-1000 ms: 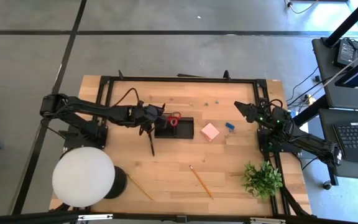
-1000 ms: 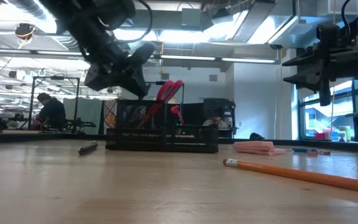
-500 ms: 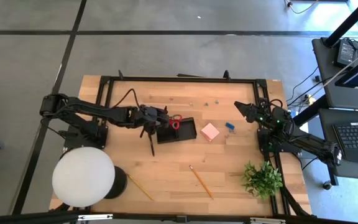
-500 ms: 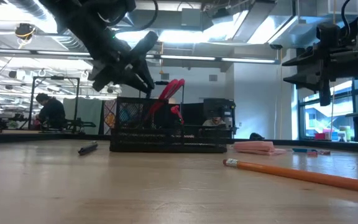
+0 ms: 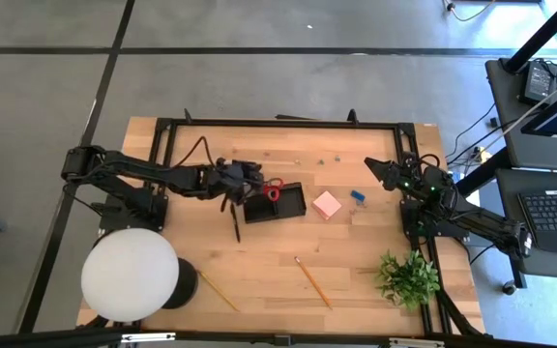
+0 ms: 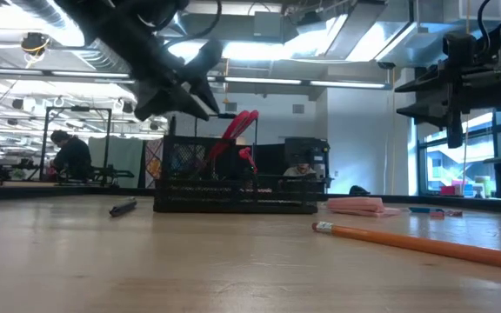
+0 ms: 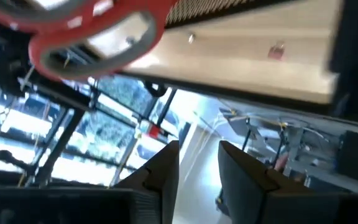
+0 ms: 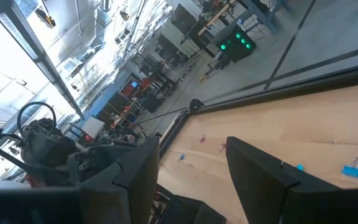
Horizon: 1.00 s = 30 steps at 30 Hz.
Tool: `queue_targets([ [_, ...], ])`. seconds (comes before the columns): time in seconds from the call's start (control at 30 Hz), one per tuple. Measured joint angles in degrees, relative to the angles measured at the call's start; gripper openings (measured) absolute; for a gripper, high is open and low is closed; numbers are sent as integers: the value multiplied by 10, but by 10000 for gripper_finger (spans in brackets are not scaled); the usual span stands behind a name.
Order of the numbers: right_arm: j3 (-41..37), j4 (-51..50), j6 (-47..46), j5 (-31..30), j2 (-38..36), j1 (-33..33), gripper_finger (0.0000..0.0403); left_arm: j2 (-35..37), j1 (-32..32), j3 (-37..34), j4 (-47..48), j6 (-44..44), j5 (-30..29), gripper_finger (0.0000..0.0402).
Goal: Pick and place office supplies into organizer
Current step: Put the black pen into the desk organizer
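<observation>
The black mesh organizer (image 5: 278,202) (image 6: 233,184) stands mid-table. The red-handled scissors (image 5: 271,187) (image 6: 237,129) stick into it blades down and lean, with the handles above its rim. My left gripper (image 5: 244,182) (image 6: 191,87) (image 7: 199,180) hovers open just left of the handles (image 7: 92,28) and holds nothing. The pink note block (image 5: 327,204) (image 6: 355,205), a blue piece (image 5: 358,196), a black pen (image 5: 234,220) and two pencils (image 5: 312,282) (image 5: 219,290) lie flat on the table. My right gripper (image 5: 370,164) (image 8: 191,186) waits open at the right, above the table.
A big white round lamp (image 5: 131,274) fills the near left corner. A green plant (image 5: 409,277) sits at the near right. A black frame (image 5: 278,123) runs round the table's edges. Bare wood lies between the pencils and the organizer.
My left gripper has opened beside the scissors' handles and rolled about its own axis, staying by the organizer's left end. The organizer has slid a little toward the table's right edge and turned slightly. The scissors still lean in it.
</observation>
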<state>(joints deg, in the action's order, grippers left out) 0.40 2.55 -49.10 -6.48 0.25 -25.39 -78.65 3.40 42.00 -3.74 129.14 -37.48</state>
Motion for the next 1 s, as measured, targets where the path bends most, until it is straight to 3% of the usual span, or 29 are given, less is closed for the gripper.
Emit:
queue_targets([
  [0.17,0,0,0,0,0,0,190,0,0,0,-91,-67,-6,106],
  [0.3,0,0,1,0,0,0,190,0,4,0,-256,-175,-28,109],
  [0.47,0,0,1,0,0,0,190,0,19,0,-499,-306,-108,105],
  [0.6,0,0,4,0,0,0,190,1,31,0,-638,-410,-236,98],
  [0.8,0,2,17,-12,0,0,190,2,32,0,-667,-590,-408,89],
  [1.0,0,2,18,-15,0,0,190,2,-11,0,-659,-707,-524,88],
])
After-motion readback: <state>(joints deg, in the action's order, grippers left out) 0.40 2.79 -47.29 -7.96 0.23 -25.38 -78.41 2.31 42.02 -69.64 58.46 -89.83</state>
